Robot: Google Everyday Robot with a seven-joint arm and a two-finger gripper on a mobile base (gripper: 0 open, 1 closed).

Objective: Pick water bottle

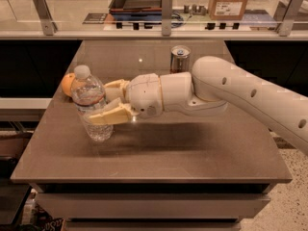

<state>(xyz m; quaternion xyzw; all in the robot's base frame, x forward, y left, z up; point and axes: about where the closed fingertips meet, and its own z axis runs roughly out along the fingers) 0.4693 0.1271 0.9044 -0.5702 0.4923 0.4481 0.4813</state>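
Water bottle [89,93] | tilted, mid-body inside hand [99,103] | hand closed tight on it

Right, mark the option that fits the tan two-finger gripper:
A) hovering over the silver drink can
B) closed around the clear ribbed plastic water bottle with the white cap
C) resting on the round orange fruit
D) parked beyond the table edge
B: the gripper has one finger in front of and one behind the tilted water bottle, away from the drink can and beside the orange fruit.
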